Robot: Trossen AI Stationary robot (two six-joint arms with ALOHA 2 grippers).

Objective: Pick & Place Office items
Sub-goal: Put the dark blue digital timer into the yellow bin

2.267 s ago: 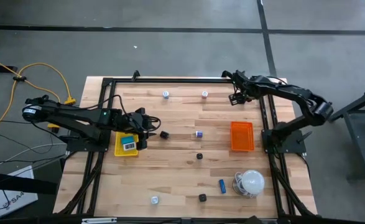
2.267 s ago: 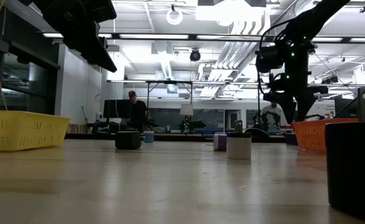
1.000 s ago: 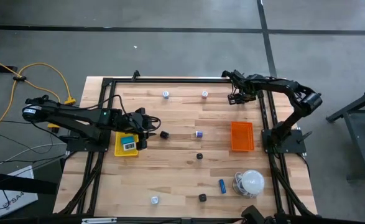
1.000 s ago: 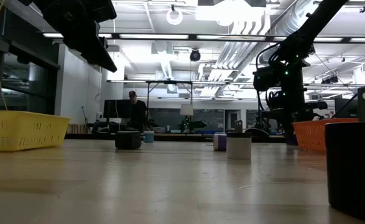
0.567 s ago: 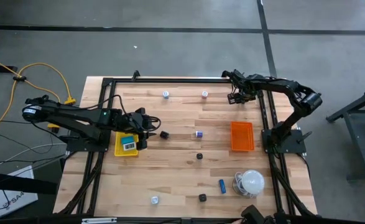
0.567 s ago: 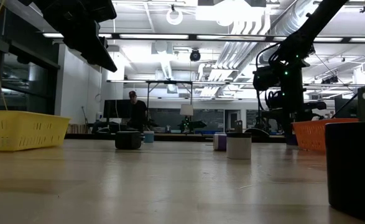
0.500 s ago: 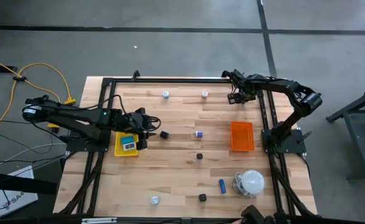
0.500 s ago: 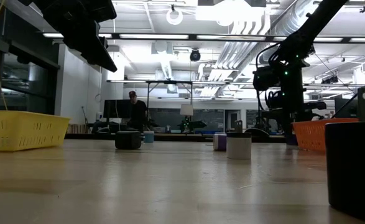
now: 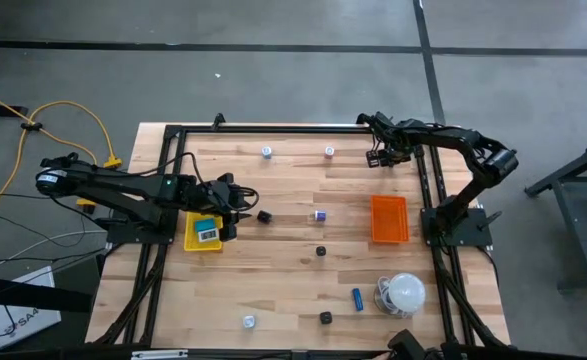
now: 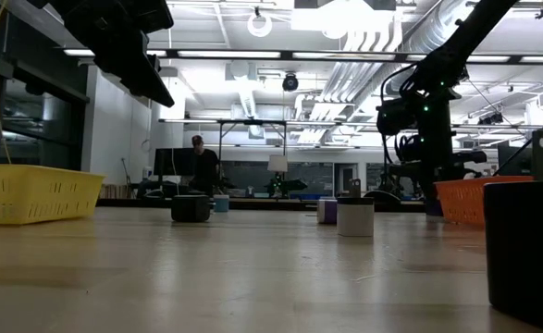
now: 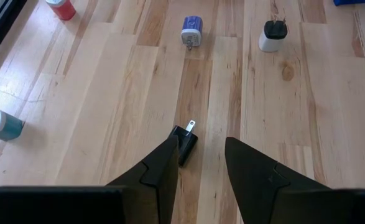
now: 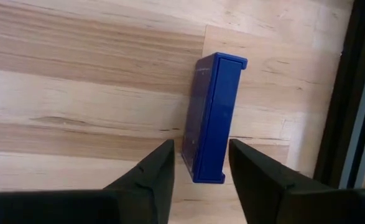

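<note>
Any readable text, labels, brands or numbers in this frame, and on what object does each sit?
"SA4" or similar: on the white sheet lying on the floor off the table's left corner in the high view; partly readable only.
Label on the item in the yellow tray: too small to read.
Blue block in front of the right gripper: no print visible.
Black plug ahead of the left gripper: no print visible.

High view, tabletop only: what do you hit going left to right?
Yellow tray → black charger by the left claw → purple-and-white plug → blue stick → orange tray → white dome. The remaining small pieces share columns with these, so they are left out.
</note>
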